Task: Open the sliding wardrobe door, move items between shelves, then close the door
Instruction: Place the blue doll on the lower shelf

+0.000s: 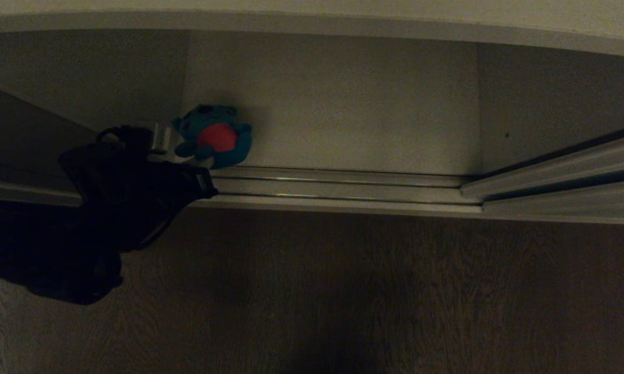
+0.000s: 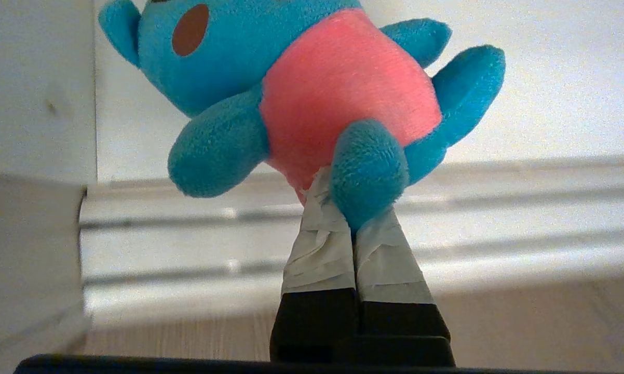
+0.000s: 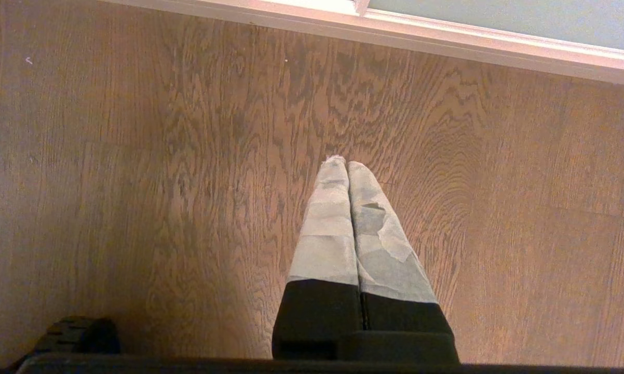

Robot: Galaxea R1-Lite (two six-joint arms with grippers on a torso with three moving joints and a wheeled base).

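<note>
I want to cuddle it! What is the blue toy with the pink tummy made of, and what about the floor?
The blue plush toy looks like soft fuzzy fabric, probably stuffed: its surface shows short fluffy pile and rounded limbs. The floor looks like brown wood or a wood-look board, matte, with wavy grain lines; which one, the look leaves open.

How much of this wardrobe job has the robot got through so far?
Done: the wardrobe stands open, its bottom shelf exposed. In hand: the left gripper, shut, pinches the blue plush toy low by the floor rails. Left: shelving the toy and closing the door. The right gripper idles over the floor.
</note>
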